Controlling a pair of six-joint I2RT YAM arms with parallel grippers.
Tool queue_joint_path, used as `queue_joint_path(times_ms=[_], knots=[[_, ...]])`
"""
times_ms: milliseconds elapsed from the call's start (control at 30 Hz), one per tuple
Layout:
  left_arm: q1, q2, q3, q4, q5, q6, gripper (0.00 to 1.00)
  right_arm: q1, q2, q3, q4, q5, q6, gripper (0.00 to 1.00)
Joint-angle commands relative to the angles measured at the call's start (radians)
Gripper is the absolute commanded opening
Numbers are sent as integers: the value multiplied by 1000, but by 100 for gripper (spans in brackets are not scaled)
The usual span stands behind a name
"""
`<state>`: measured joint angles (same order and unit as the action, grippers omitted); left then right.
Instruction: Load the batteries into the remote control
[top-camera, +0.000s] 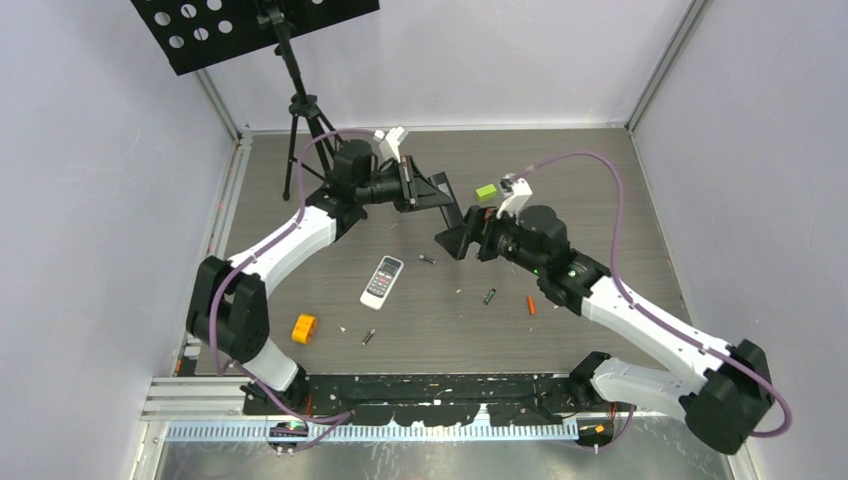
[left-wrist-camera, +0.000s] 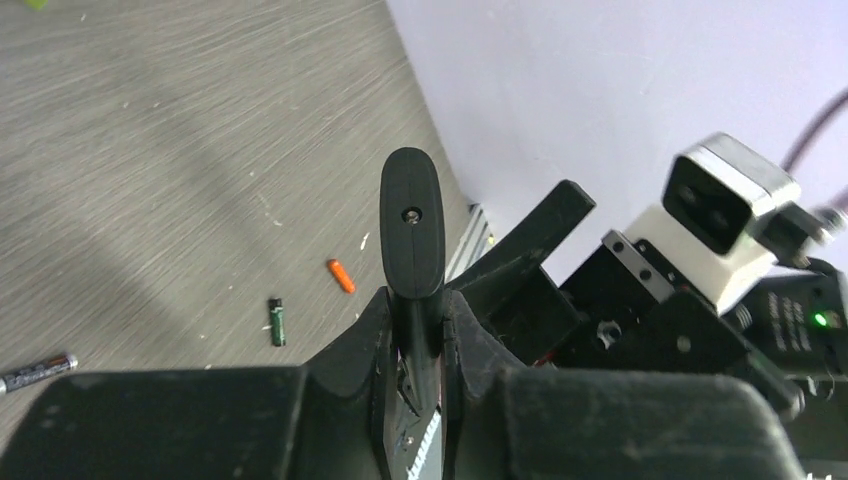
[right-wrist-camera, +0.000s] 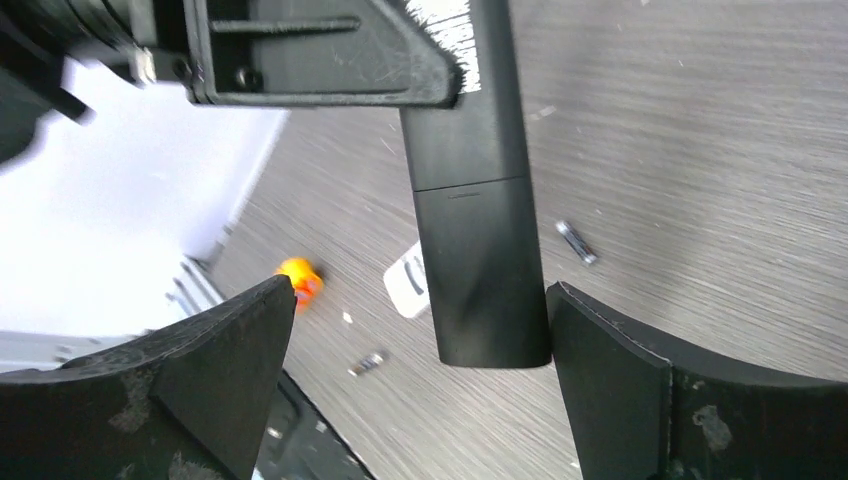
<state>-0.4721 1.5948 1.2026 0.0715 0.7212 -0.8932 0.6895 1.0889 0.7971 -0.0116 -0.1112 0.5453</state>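
1. Here, the left hand (top-camera: 425, 190) pinches a black remote control (right-wrist-camera: 480, 250) around its middle and holds it in the air above the desk (top-camera: 600, 220).
2. The remote's long axis runs from the left hand towards the right hand (top-camera: 462, 240), with one end pointing at that hand.
3. The right hand is spread wide. One finger (right-wrist-camera: 230, 370) stands on each side of that end of the remote; whether either finger touches it cannot be told.
4. The remote is slim, flat and matte black. A seam crosses its width, and there is white lettering near the left hand's grip.
5. Four batteries (top-camera: 427, 260) lie flat and scattered on the desk, well apart from each other.
6. Three are dark with pale ends. The orange-red battery (top-camera: 531, 306) lies with its long axis running near to far.
7. A white remote (top-camera: 382, 281) lies face up near the middle of the desk.
8. An orange block (top-camera: 304, 328) sits near the left arm, and a lime-green block (top-camera: 486, 191) sits further back.
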Motion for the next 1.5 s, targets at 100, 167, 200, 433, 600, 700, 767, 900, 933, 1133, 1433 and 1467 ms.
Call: queue_joint_path(times_ms=[100,167,200,433,600,700,767,900,933,1133,1433,1467], knots=[[53,-170,-91,340,31,-68,0,1,-149,-129,332,147,466,100],[62,-201,-108,395,30,-141,0,-6,-141,-126,333,185,553,100],[64,-217,-111,415,30,-166,0,-7,-135,-122,351,186,577,100],[66,-283,-164,511,-12,-297,0,-7,-54,-108,625,67,682,87],[66,-269,-184,596,-1,-397,0,-7,-8,-82,735,30,703,80],[66,-253,-188,649,9,-453,0,-7,18,-68,753,23,710,74],[66,-249,-192,676,10,-483,0,-7,32,-63,757,18,713,65],[66,-243,-196,695,8,-514,0,-7,49,-76,779,18,719,35],[66,-243,-195,697,6,-521,0,-7,52,-82,785,16,716,29],[87,-249,-189,699,-9,-560,0,-8,39,-159,865,-39,613,1],[99,-214,-160,785,38,-654,0,-47,-20,-192,865,-218,528,0],[100,-216,-162,784,30,-647,0,-50,-24,-195,858,-198,532,1]])
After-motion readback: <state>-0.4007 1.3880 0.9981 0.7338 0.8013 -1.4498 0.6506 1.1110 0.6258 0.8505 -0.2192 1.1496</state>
